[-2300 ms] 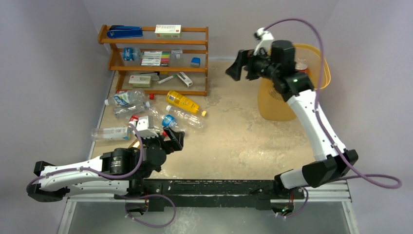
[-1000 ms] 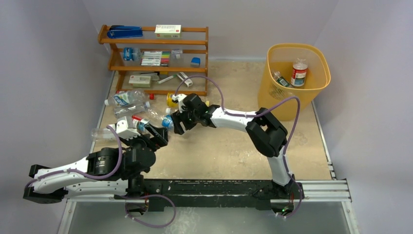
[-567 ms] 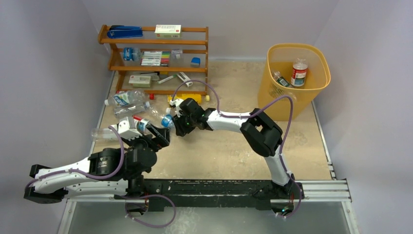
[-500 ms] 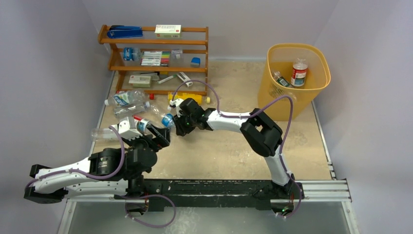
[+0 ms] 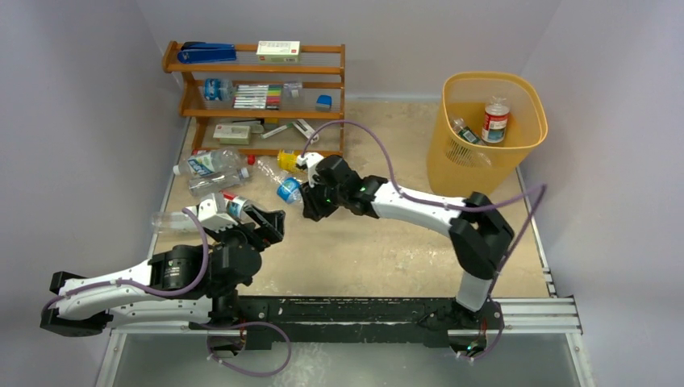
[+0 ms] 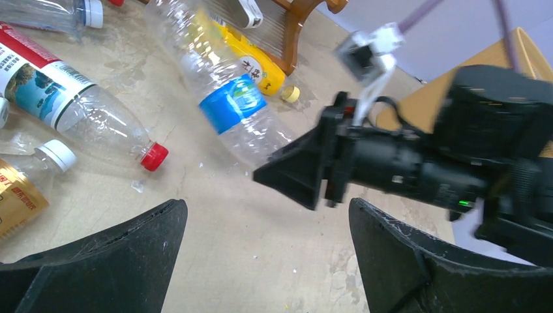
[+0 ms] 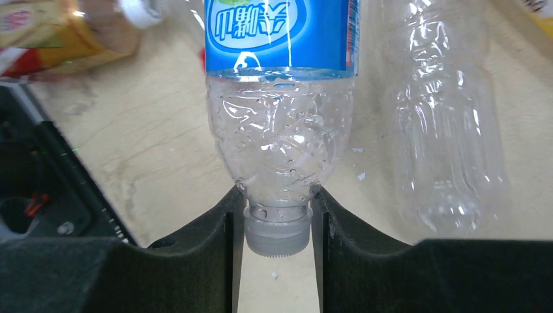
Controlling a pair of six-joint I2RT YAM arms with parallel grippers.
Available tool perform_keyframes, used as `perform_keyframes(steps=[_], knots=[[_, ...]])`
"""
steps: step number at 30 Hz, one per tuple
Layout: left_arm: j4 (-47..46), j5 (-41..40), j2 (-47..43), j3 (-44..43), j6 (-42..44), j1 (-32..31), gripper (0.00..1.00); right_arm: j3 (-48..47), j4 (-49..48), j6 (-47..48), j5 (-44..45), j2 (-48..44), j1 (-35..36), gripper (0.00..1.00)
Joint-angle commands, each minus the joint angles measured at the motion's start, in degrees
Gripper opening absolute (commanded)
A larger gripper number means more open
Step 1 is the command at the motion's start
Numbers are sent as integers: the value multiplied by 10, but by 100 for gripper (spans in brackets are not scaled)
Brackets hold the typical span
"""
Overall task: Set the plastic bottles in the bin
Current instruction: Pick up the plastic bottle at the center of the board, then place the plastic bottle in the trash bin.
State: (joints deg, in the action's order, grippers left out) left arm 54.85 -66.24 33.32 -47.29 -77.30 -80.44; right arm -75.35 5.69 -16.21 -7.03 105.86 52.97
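Reaching left across the table (image 5: 387, 242) from its base at the near right edge, my right arm has its elbow raised and its forearm stretched low toward the middle. The right gripper (image 7: 276, 215) pinches the neck of a clear plastic bottle with a blue label (image 5: 287, 188), the fingers closed just above the pale cap. The bottle's body points away from the wrist. I cannot tell whether it is off the surface.

My left arm lies low along the near left edge, forearm angled toward the bottle pile. The left gripper (image 6: 266, 205) stands wide apart with nothing in it.

The blue label carries white characters and a green mark; I cannot read them. A yellow bottle (image 6: 251, 55) beyond it has dark print, too blurred to read. A red-capped bottle (image 6: 72, 98) shows a red, white and blue label with tiny text.

The bin (image 5: 445, 165) stands at the far right, well apart from both grippers, with a red-labelled bottle (image 5: 494, 121) and a green-labelled bottle (image 5: 465, 133) inside.
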Motion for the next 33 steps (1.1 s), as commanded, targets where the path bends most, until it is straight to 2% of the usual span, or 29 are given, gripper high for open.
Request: perform_keyframes(steps=[1, 9, 14, 19, 23, 29, 33], knots=[[-17, -6, 3, 3, 10, -4, 94, 21, 13, 7, 2, -101, 1, 27], [-29, -6, 4, 4, 17, -4, 94, 49, 70, -1, 50, -197, -4, 28], [-37, -3, 8, -4, 28, -4, 94, 48, 107, 2, 67, -238, -42, 28], [-37, -1, 7, -2, 27, -4, 94, 46, 118, 7, 20, -312, -154, 26], [-40, -1, 3, 5, 27, -4, 94, 2, 150, 20, 12, -346, -240, 26], [-38, -1, 3, 3, 27, -4, 94, -64, 184, 32, 12, -350, -356, 27], [-38, -2, 3, 2, 29, -4, 94, -80, 181, 24, -21, -337, -436, 27]])
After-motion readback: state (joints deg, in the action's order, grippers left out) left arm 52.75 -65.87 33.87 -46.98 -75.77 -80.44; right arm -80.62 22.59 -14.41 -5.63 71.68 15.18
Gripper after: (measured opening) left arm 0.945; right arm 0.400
